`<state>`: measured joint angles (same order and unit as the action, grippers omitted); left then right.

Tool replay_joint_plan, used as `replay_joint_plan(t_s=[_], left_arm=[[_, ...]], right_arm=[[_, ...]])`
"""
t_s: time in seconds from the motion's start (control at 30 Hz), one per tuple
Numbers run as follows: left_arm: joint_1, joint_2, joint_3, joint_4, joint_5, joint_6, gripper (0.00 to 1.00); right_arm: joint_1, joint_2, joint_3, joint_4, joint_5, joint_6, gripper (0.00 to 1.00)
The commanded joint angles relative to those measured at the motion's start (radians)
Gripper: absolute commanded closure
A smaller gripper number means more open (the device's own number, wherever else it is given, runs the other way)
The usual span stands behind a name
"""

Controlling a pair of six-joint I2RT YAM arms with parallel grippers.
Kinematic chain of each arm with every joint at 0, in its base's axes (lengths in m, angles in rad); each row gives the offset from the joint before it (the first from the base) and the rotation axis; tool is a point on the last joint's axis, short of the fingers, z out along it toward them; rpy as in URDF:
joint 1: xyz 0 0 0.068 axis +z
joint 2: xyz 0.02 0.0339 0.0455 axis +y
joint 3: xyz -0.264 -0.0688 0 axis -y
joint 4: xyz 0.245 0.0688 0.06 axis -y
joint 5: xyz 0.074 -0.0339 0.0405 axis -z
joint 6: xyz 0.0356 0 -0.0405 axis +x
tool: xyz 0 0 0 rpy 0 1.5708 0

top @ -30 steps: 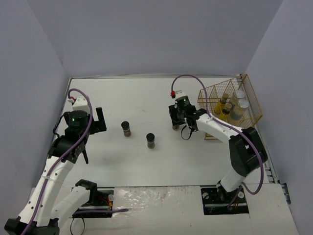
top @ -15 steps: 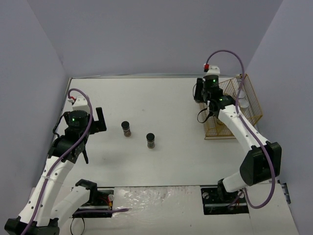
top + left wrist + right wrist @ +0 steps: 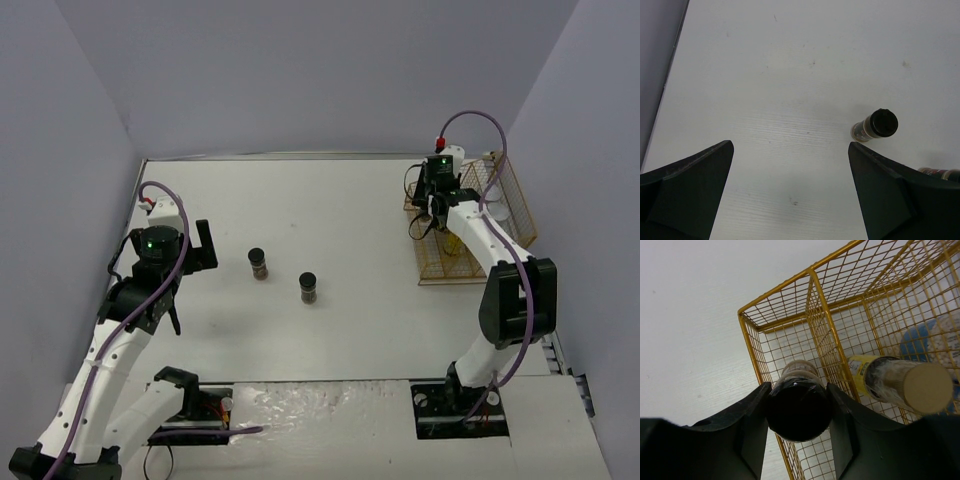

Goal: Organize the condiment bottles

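Observation:
My right gripper [image 3: 799, 412] is shut on a short dark black-capped jar [image 3: 799, 405], holding it above the back left compartment of the gold wire basket [image 3: 808, 273]. From above, that gripper [image 3: 430, 212] hangs over the basket's left side [image 3: 440, 281]. A slim yellow-filled jar [image 3: 900, 382] and a blue-labelled jar [image 3: 919, 342] stand in the basket. Two more black-capped jars [image 3: 258, 263] [image 3: 308, 287] stand on the table's middle. My left gripper [image 3: 790, 146] is open and empty, with one dark jar [image 3: 877, 125] just past its right finger.
White walls close in the table at the back and both sides. The basket stands at the far right against the right wall. A second jar [image 3: 939, 172] peeks out behind my left gripper's right finger.
My right arm has lifted a black-capped jar from the table left of the basket and swung it back and right to above the basket. The left arm has not moved.

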<state>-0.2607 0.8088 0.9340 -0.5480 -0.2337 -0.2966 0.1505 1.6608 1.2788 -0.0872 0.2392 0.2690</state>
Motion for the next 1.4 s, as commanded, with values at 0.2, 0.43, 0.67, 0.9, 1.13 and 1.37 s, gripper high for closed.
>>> replay_joint_plan(t_s=[0.2, 0.43, 0.67, 0.9, 1.13, 1.37], left_arm=[[0.001, -0.007, 0.031, 0.045, -0.007, 0.001, 0.03], [0.001, -0.003, 0.033, 0.041, -0.003, -0.002, 0.03], [0.001, -0.003, 0.034, 0.04, -0.003, -0.001, 0.03], [0.003, 0.0, 0.035, 0.039, -0.005, -0.003, 0.03], [0.004, 0.003, 0.035, 0.037, -0.012, -0.004, 0.03], [0.008, 0.011, 0.037, 0.037, -0.009, -0.006, 0.03]], right_arm=[[-0.005, 0.054, 0.005, 0.116, 0.045, 0.04, 0.54], [-0.005, -0.002, 0.001, 0.114, 0.007, 0.041, 0.26], [0.022, -0.149, -0.013, 0.112, -0.173, -0.02, 0.14], [0.194, -0.268, -0.077, 0.111, -0.346, -0.176, 0.01], [0.447, -0.255, -0.162, 0.107, -0.449, -0.293, 0.0], [0.657, -0.188, -0.192, 0.151, -0.431, -0.338, 0.0]])
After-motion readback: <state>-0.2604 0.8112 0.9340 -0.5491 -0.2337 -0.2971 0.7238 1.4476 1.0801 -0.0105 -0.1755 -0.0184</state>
